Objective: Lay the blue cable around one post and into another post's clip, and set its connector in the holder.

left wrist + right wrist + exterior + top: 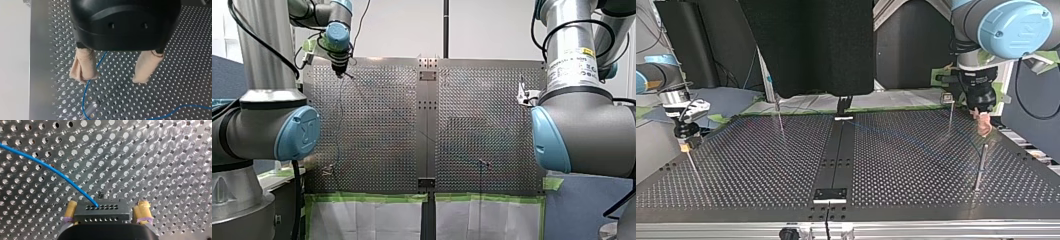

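The cable (pixel 50 168) looks thin, light and limp, apt to sag and slip, so its stiff black connector (pixel 101 211) is the sure hold. My right jaws are closed on that connector, at the top view's left. My left jaws stand wide apart, with the cable unclamped just beside one pad (pixel 83 67). The perforated metal surface (pixel 382 130) looks slick. A dark screen (pixel 806 45) stands behind.

The perforated table (pixel 162 157) is shiny metal, the blue cable (pixel 50 168) smooth plastic, the connector (pixel 101 211) matt black plastic.
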### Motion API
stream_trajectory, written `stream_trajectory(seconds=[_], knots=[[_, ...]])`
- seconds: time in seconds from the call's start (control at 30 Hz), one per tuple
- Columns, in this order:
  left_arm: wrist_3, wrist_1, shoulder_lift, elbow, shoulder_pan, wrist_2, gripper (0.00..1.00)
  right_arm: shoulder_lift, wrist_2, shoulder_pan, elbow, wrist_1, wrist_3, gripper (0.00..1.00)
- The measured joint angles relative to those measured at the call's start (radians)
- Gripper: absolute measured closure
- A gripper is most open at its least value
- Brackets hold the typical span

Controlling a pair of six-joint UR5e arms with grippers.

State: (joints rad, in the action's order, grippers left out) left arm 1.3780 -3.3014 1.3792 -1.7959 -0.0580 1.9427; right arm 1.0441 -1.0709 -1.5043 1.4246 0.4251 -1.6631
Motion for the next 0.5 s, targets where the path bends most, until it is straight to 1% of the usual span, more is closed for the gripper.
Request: stream_trajectory(seconds=[0.13, 0.5], knots=[[-0.008, -0.001, 0.000, 0.000, -0.002, 0.000, 0.00, 0.000, 0.000, 0.000, 0.000, 0.000, 0.000, 0.01], [-0.010, -0.001, 0.000, 0.000, -0.006, 0.006, 0.00, 0.000, 0.000, 0.000, 0.000, -0.001, 0.000, 0.01]])
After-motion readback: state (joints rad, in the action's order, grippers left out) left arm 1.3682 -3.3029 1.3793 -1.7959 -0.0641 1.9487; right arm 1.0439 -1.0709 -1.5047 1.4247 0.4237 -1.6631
